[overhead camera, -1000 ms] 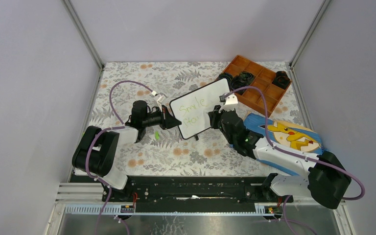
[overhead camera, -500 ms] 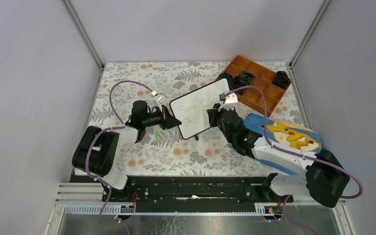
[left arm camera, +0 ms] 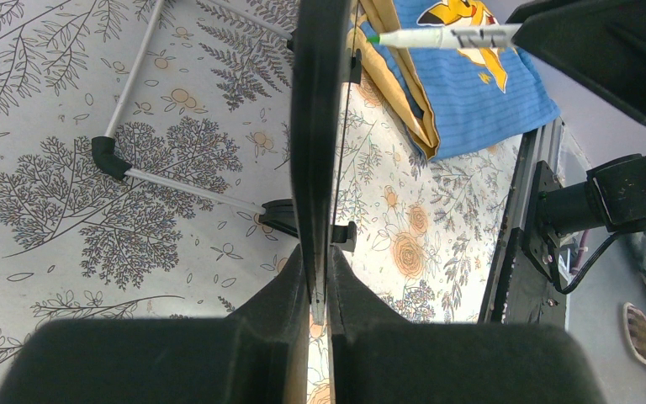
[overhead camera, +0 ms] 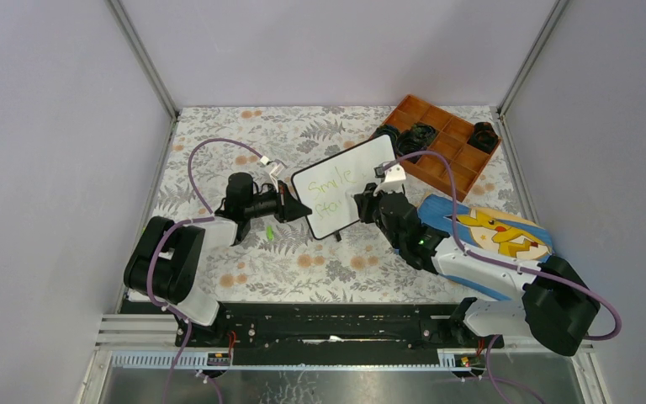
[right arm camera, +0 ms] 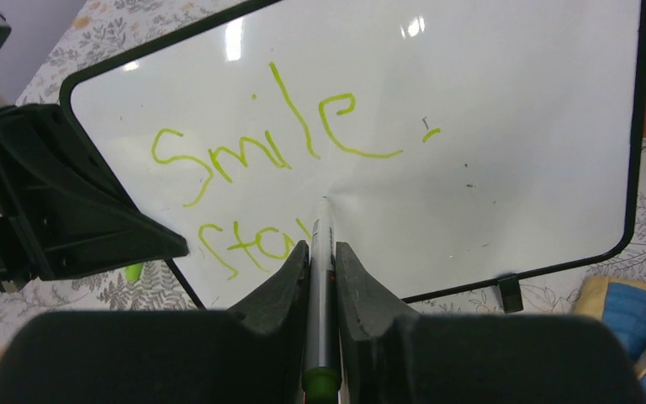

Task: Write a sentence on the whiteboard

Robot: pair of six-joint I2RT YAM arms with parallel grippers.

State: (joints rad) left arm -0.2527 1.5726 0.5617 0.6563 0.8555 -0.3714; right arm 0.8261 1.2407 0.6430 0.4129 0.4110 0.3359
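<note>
The whiteboard (overhead camera: pixel 345 187) stands tilted on the floral table, and the left wrist view shows it edge-on (left arm camera: pixel 311 126). My left gripper (overhead camera: pixel 296 209) (left arm camera: pixel 320 263) is shut on its lower left edge. The sentence (right arm camera: pixel 277 143) reads "Smile." in green, with "Sta" below it. My right gripper (overhead camera: pixel 363 204) (right arm camera: pixel 323 252) is shut on a white marker (right arm camera: pixel 322 220) with a green end. The marker's tip meets the board just right of "Sta". The same marker (left arm camera: pixel 446 37) points at the board's face. A green cap (overhead camera: pixel 268 231) lies on the table under the left gripper.
An orange compartment tray (overhead camera: pixel 454 160) with black items stands at the back right. A blue Pikachu cloth (overhead camera: pixel 492 231) lies under the right arm. Grey walls enclose the table, and a black rail (overhead camera: pixel 336 324) runs along the near edge.
My right gripper has shifted slightly left along the board with the marker. The left gripper and the board have stayed where they were.
</note>
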